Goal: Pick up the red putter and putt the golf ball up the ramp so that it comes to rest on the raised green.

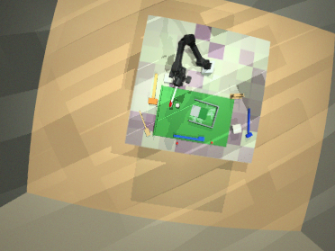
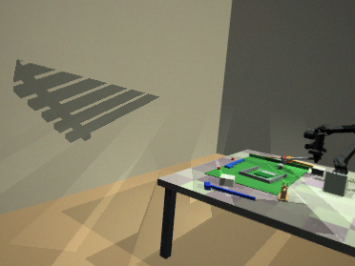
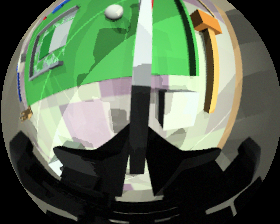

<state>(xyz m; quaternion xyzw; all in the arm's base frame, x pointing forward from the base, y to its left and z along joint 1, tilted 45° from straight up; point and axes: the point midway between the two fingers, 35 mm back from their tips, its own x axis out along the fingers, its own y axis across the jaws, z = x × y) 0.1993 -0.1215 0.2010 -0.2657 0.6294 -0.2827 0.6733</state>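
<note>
With the gripper (image 3: 140, 160) pinching the red putter (image 3: 144, 53) by its shaft and the golf ball (image 3: 113, 11) just at its head's 3 o'clock, swing gently toward the raised green (image 3: 53, 41) at 3 to 4 o'clock.

We see the gripper (image 1: 178, 79) closed on the red putter (image 1: 173, 97), at the 11 o'clock corner of the green mat (image 1: 194, 131). The golf ball (image 1: 177, 104) lies just beside the putter head, at 9 o'clock from the raised green (image 1: 204, 114).
</note>
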